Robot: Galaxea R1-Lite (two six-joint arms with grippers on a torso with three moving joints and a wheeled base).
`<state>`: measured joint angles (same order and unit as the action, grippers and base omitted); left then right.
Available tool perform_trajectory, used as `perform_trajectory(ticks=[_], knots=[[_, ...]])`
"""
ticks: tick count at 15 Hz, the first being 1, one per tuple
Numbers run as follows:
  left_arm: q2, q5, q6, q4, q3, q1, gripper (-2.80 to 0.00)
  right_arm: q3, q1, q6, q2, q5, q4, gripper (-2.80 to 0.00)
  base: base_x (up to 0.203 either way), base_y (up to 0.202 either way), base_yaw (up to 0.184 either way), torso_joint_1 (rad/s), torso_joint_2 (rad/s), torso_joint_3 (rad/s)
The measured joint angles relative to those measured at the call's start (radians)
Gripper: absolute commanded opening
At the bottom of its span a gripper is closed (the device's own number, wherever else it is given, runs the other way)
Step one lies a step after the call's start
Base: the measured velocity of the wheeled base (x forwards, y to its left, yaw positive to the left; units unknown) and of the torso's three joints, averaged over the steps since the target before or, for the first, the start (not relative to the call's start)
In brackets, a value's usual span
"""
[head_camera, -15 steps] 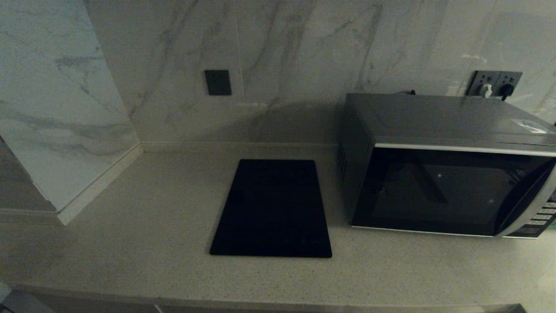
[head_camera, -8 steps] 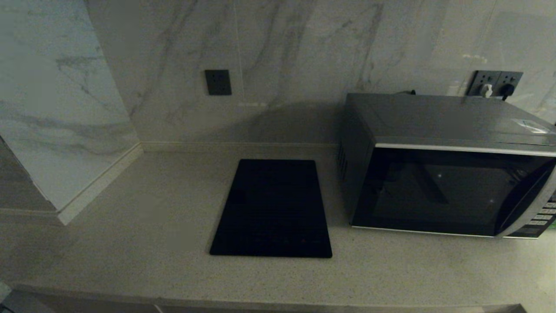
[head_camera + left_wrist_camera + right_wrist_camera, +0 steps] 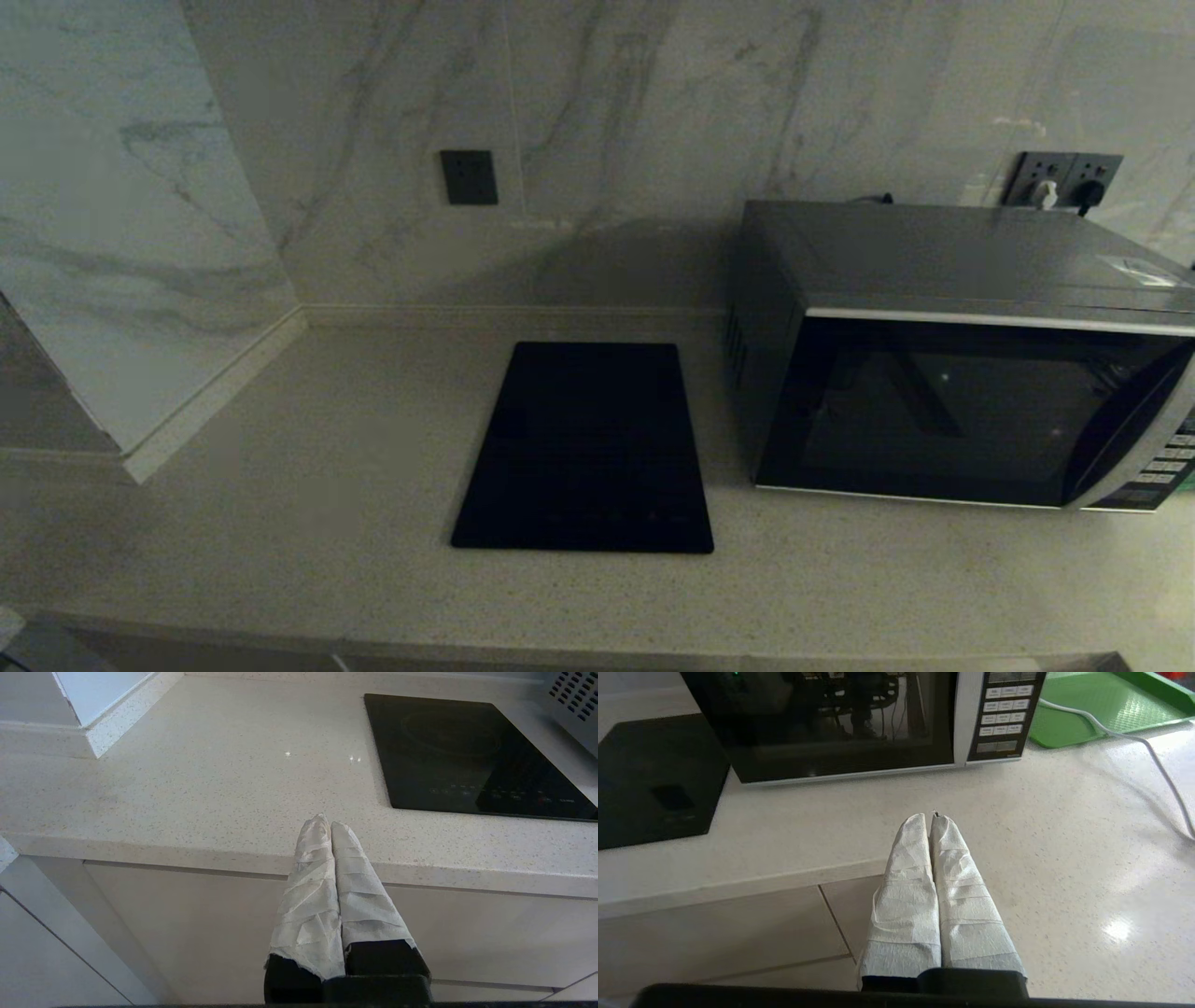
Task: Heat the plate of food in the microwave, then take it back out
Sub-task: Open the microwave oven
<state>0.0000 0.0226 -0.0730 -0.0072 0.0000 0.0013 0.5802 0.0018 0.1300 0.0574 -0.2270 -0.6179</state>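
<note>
The left gripper (image 3: 325,823), fingers pressed together and empty, was held low before the counter (image 3: 187,788) edge. A black slab (image 3: 586,448) lay mid-counter, just left of the microwave (image 3: 962,373), whose door was closed. The right gripper (image 3: 932,820), likewise closed on nothing, pointed toward the microwave's keypad (image 3: 1003,714); a green tray (image 3: 1101,707) lay beyond. The plate was not visible.

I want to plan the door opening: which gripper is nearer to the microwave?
Right. The right gripper hovers at the counter edge facing the microwave; the left gripper is past the black slab, farther away.
</note>
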Motion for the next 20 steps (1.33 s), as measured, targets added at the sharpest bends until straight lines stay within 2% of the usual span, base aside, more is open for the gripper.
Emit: perform_trajectory(ticks=[3, 6, 8, 9, 12, 15, 18, 20], knots=[[0.0, 0.0, 0.0, 0.0, 0.0, 0.0, -2.8, -0.166, 0.002, 0.0, -0.042, 0.0, 0.149, -2.8, 0.0, 0.0, 0.0, 0.0, 0.0, 0.0], [0.0, 0.0, 0.0, 0.0, 0.0, 0.0, -2.8, -0.402, 0.002, -0.043, -0.055, 0.008, 0.401, -2.8, 0.0, 0.0, 0.0, 0.0, 0.0, 0.0], [0.0, 0.0, 0.0, 0.0, 0.0, 0.0, -2.8, -0.505, 0.002, -0.079, -0.056, 0.071, 0.584, -2.8, 0.0, 0.0, 0.0, 0.0, 0.0, 0.0], [0.0, 0.0, 0.0, 0.0, 0.0, 0.0, -2.8, -0.529, 0.002, -0.087, -0.056, 0.118, 0.627, -2.8, 0.0, 0.0, 0.0, 0.0, 0.0, 0.0], [0.0, 0.0, 0.0, 0.0, 0.0, 0.0, -2.8, -0.572, 0.002, -0.13, -0.057, 0.218, 0.623, -2.8, 0.0, 0.0, 0.0, 0.0, 0.0, 0.0], [0.0, 0.0, 0.0, 0.0, 0.0, 0.0, -2.8, -0.579, 0.002, -0.096, -0.057, 0.214, 0.619, -2.8, 0.0, 0.0, 0.0, 0.0, 0.0, 0.0], [0.0, 0.0, 0.0, 0.0, 0.0, 0.0, -2.8, -0.58, 0.002, -0.019, -0.057, 0.196, 0.618, -2.8, 0.0, 0.0, 0.0, 0.0, 0.0, 0.0], [0.0, 0.0, 0.0, 0.0, 0.0, 0.0, -2.8, -0.58, 0.002, -0.004, -0.057, 0.192, 0.618, -2.8, 0.0, 0.0, 0.0, 0.0, 0.0, 0.0]])
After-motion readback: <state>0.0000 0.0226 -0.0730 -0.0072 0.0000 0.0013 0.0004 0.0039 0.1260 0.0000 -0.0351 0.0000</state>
